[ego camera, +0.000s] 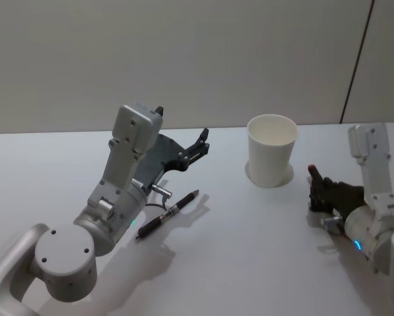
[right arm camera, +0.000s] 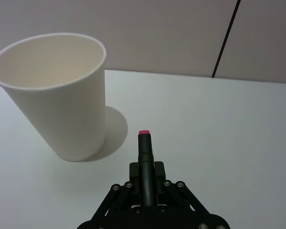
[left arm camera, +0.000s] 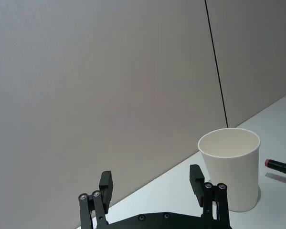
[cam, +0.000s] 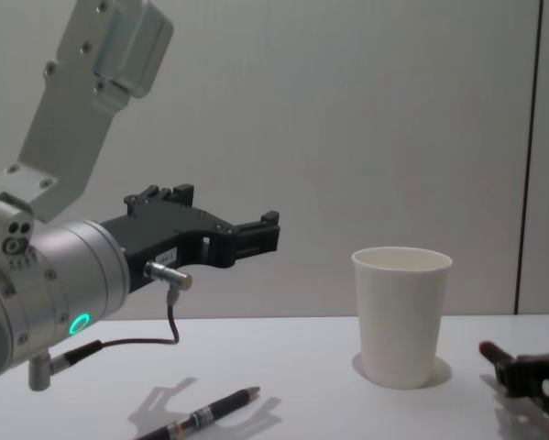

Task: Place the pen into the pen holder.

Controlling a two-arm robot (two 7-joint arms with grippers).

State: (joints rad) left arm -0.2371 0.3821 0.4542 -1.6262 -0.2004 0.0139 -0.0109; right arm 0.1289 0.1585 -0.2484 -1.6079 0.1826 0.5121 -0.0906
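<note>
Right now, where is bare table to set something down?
Free: the table in front of the cup, between the loose pen and the right gripper, which is shut on a pink-tipped pen. Crowded: under the raised, open left gripper.

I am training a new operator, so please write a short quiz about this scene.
1. True or false: the white paper cup stands upright on the table.
2. The right gripper is shut on: A) nothing, B) a red-tipped pen, C) the cup.
3. Fill in: the left gripper, raised over the table near the lying black pen, is ___.
Key: 1 true; 2 B; 3 open.
</note>
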